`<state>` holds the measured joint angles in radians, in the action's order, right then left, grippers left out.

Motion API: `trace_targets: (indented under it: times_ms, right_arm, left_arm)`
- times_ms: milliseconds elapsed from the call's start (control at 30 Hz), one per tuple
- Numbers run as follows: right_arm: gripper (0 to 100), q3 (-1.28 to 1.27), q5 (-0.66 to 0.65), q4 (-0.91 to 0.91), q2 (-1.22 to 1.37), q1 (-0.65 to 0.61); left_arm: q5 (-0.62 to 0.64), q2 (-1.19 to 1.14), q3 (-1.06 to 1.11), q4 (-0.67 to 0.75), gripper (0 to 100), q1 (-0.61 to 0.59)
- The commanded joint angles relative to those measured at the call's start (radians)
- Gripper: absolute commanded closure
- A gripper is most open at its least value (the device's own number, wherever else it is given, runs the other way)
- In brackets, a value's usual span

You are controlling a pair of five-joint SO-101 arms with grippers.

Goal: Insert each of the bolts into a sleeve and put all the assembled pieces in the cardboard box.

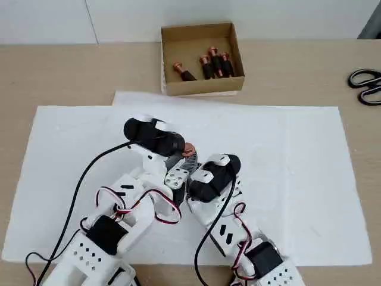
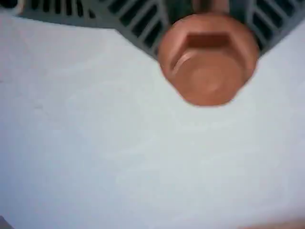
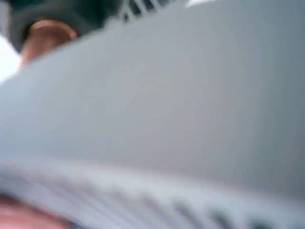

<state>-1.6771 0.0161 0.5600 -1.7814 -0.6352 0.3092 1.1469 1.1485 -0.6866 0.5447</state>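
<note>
White sheet (image 1: pixel 297 179) on table (image 1: pixel 59 71) | left end effector (image 1: pixel 184 156) grips bolt (image 2: pixel 207 59) | right end effector (image 3: pixel 167 119) unclear

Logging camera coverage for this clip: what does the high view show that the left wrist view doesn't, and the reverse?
High view adds the box with four assembled pieces and scissors. Left wrist view adds hex facets on the bolt, flanked by dark ribbed fingers. Shared: the bolt and white sheet.
</note>
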Motion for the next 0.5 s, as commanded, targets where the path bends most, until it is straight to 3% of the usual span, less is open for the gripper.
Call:
trace_targets:
  times_ms: [0, 467]
  right_arm:
    - [99.5, -0.008, 0.012, -0.001, -0.012, 0.022]
    - [99.5, -0.008, 0.012, -0.001, -0.012, 0.022]
  left_arm:
    - [0.002, 0.005, 0.005, -0.032, 99, -0.023]
    - [-0.063, 0.005, 0.033, -0.058, 99, -0.017]
